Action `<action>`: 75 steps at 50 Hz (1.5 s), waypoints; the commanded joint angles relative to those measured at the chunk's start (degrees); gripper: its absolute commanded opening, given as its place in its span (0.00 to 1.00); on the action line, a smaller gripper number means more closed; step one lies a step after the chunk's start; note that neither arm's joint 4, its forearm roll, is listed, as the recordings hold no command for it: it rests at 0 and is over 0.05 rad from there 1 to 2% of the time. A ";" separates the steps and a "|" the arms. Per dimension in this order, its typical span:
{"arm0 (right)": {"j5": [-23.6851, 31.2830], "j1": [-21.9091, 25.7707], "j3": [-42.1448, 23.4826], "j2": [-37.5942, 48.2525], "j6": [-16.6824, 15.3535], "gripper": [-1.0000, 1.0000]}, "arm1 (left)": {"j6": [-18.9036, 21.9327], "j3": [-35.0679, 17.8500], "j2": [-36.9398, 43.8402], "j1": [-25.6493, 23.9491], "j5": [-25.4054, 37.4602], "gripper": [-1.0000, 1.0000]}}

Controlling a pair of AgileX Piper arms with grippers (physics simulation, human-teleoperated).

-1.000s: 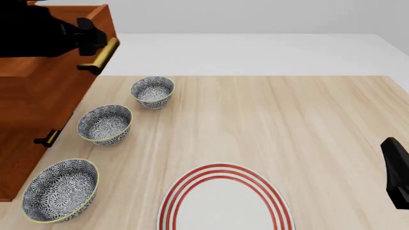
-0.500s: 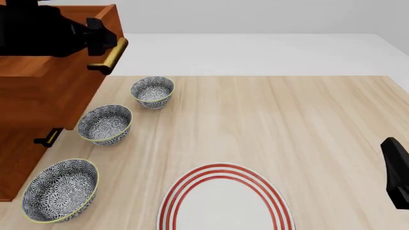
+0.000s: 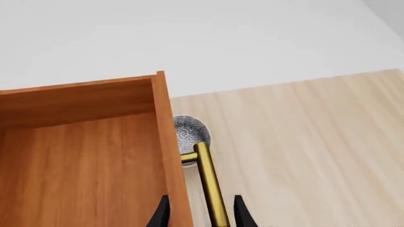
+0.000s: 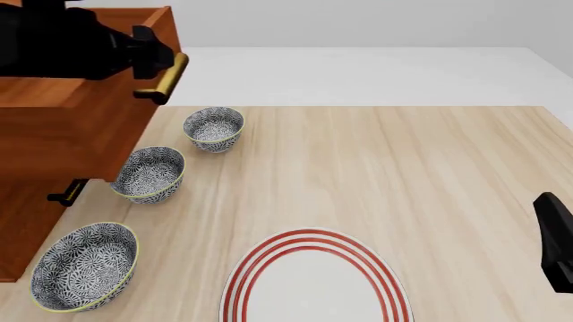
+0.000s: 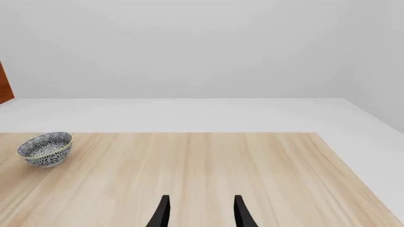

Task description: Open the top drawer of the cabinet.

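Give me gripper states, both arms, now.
Left gripper: shut on the top drawer's brass handle.
Right gripper: open, holding nothing.

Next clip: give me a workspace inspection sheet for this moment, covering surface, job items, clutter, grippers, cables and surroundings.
Surface: light wooden table, flat.
Job's things: cabinet at the table's left; top drawer pulled out past the lower fronts, its brass handle held; a lower drawer handle shows beneath.
Clutter: three patterned bowls in a row beside the cabinet; red-ringed plate at the near edge.
Grippers: left gripper straddles the brass handle; right gripper open over bare table, holding nothing.
Cables: nothing seen.
Surroundings: plain white floor and wall.
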 commanded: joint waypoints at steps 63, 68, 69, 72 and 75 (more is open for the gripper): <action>0.00 0.00 0.00 0.00 0.00 1.00 | 3.45 2.84 0.68 -4.61 5.20 1.00; 0.00 0.00 0.00 0.00 -0.01 1.00 | 3.65 2.41 0.20 -4.61 5.62 1.00; 0.00 0.00 0.00 0.00 0.01 1.00 | 3.63 2.11 0.15 -4.51 5.73 1.00; 0.00 0.00 0.00 0.00 0.00 1.00 | 3.93 2.09 -0.16 -4.60 5.86 1.00; 0.01 0.00 0.00 0.00 -0.01 1.00 | 3.90 1.59 -0.41 -4.63 6.23 1.00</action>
